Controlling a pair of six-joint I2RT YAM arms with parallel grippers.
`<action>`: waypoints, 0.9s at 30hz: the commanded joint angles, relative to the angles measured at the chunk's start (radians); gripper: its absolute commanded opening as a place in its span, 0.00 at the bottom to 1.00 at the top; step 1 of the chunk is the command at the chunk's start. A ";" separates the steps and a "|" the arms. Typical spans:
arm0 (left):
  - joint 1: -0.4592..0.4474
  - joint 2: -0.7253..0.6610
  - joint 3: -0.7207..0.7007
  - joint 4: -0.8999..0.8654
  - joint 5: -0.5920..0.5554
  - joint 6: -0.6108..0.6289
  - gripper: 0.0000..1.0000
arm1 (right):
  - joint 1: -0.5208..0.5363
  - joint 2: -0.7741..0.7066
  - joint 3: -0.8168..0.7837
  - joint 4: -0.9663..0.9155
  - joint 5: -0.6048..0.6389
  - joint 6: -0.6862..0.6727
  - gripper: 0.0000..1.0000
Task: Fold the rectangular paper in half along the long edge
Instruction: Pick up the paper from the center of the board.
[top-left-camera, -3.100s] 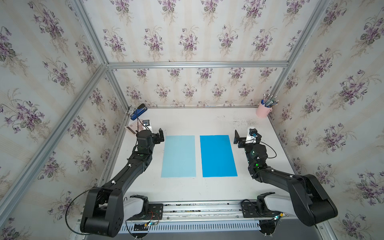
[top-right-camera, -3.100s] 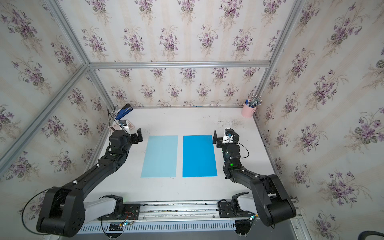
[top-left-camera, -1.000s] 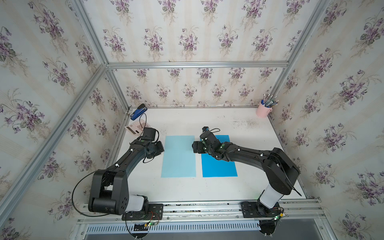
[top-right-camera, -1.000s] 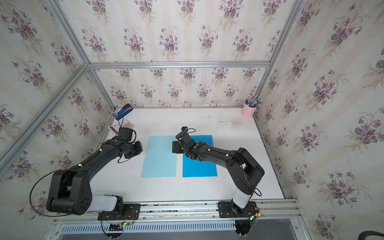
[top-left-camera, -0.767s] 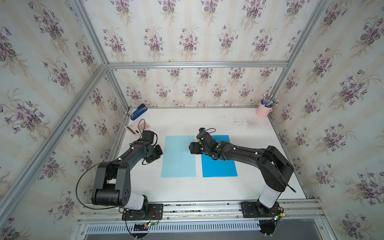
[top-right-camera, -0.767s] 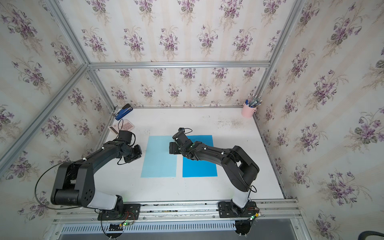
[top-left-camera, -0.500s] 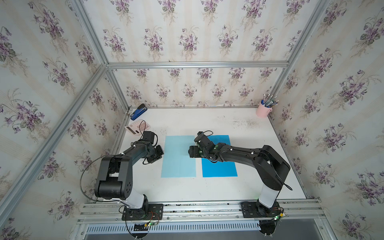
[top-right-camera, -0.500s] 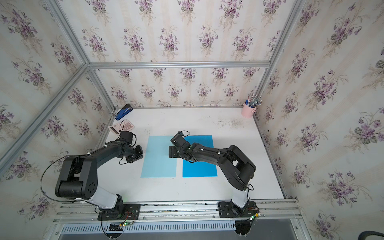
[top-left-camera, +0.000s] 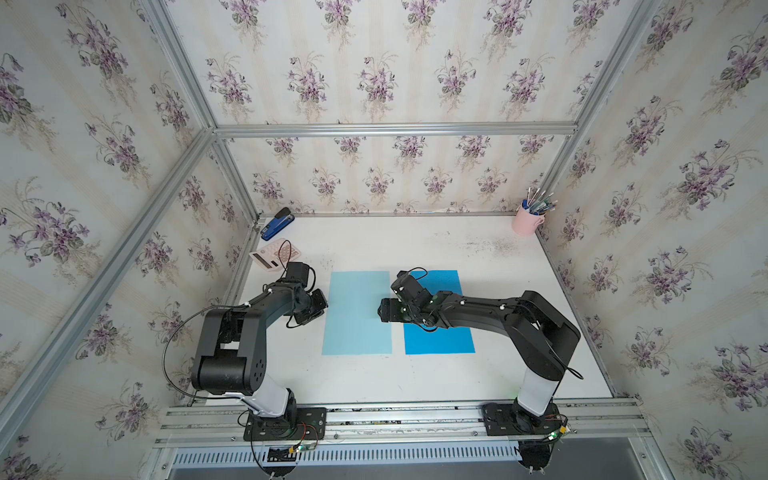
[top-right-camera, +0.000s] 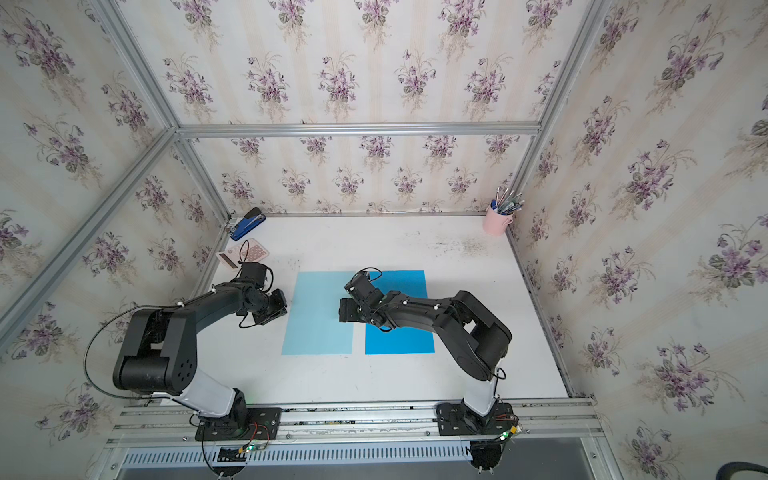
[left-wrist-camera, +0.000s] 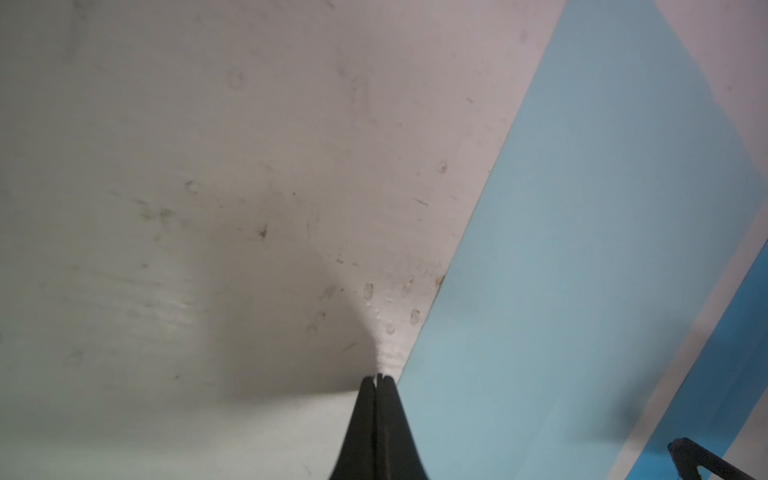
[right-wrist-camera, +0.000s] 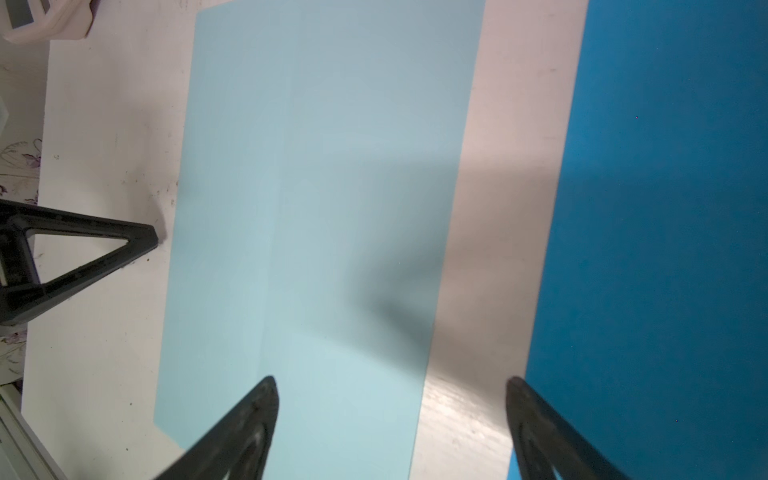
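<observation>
The light blue paper lies flat on the white surface, about midway between the two arms, with its long edges running away from the robot's base. Just beside it, across a narrow strip of bare surface, lies a dark blue paper.

The right jaws stand wide open and empty, low over the light sheet's right long edge. One finger is above the sheet and the other is at the dark sheet's border. The left jaws are pressed fully together and hold nothing. Their tip is just beside the left long edge, apparently not on the paper.

The likely trouble is slip. A thin sheet lying flat gives the right jaws little to pinch, so closing may only push it sideways. With nothing pinning the left edge, the sheet could skate or rotate and the fold would land crooked. The wide span could also catch the dark sheet.

The right arm stretches low across the dark sheet. The left arm bends at the elbow and reaches in from the side.
</observation>
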 joint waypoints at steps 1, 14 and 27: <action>0.001 -0.003 0.006 0.017 -0.007 0.004 0.00 | -0.001 0.022 0.011 0.036 -0.023 0.004 0.86; 0.000 0.052 0.031 0.035 0.015 0.003 0.00 | -0.001 0.067 0.030 0.069 -0.027 -0.006 0.86; -0.016 0.062 0.038 0.025 0.009 0.007 0.00 | -0.007 0.090 0.028 0.100 -0.073 -0.007 0.86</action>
